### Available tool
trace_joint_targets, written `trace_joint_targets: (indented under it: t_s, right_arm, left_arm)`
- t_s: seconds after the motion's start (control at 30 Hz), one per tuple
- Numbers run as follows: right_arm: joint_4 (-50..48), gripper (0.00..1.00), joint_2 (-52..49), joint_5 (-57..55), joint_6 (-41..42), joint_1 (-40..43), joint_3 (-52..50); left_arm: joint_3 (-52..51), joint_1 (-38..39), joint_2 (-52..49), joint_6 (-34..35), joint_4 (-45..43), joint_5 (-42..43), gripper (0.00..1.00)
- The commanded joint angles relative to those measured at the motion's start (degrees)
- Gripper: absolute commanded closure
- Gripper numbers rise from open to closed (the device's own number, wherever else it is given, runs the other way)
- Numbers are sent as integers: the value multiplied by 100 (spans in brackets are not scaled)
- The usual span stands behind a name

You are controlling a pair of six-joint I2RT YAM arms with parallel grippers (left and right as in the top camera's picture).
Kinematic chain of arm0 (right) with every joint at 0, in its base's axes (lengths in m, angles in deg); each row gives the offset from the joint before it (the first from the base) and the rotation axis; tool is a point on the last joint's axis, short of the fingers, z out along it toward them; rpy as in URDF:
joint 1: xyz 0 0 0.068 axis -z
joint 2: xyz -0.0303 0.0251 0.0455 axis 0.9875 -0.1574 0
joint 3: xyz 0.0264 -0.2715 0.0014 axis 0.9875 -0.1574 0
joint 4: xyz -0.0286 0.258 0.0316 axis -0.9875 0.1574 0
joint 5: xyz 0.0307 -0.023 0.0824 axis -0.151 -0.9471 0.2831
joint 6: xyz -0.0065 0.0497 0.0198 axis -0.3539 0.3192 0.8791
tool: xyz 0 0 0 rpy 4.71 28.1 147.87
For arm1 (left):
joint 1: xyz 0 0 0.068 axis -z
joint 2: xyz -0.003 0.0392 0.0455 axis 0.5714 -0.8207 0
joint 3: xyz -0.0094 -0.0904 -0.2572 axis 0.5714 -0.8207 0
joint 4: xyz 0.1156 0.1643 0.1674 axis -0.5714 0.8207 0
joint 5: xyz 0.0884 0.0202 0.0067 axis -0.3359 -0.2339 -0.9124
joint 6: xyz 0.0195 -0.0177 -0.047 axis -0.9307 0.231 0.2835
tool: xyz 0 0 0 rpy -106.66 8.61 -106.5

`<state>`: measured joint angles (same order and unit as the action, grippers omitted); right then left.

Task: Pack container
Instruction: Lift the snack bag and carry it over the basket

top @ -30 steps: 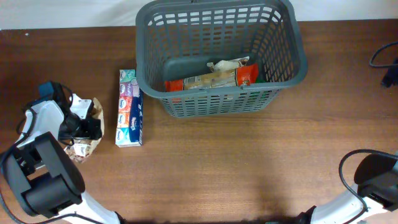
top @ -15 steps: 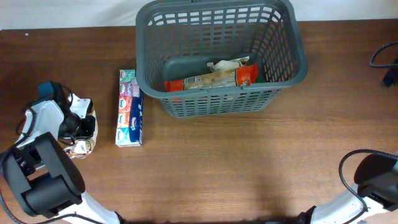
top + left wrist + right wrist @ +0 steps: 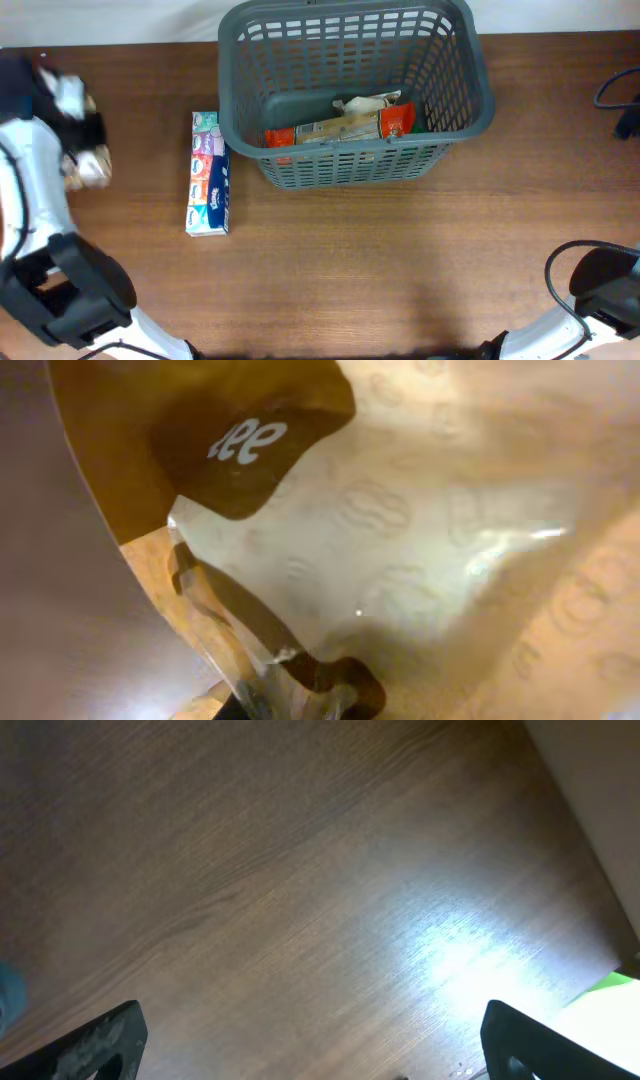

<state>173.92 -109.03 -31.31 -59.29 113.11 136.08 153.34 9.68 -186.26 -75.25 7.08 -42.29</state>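
At far left, left tool [image 3: 85, 148] clamped on crinkly bag [image 3: 420, 530]; right tool [image 3: 320, 1045] wide apart.

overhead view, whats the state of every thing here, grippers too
container: upright, open top, partly filled
food packet: lying flat inside the container
tissue pack: lying flat on the table, left of the container, outside it
crinkly bag: gripped, not packed yet
left gripper: shut on the crinkly bag
right gripper: open, empty, over bare table
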Motion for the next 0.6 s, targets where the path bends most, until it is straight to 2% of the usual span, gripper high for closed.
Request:
trace_joint_targets:
  t_s: [0.0,0.17,0.27,0.37,0.4,0.57]
  right_arm:
    - [-17,1,24,26,48,15,-28]
    - [-17,1,24,26,48,15,-28]
    - [-17,0,24,26,48,15,-28]
    - [-17,1,24,26,48,15,-28]
    - [-17,1,24,26,48,15,-28]
    - [-17,2,24,26,48,15,-28]
  left_arm:
    - [1521,9,466,446,-120,2177,98]
    - [2728,354,514,553,-699,4459,98]
    - [3126,1025,514,549,-990,5104,98]
    - [3178,1834,514,457,-1187,5088,98]
    - [3178,2382,511,168,-1193,4843,98]
    - [3176,3512,474,-203,-1150,3217,98]
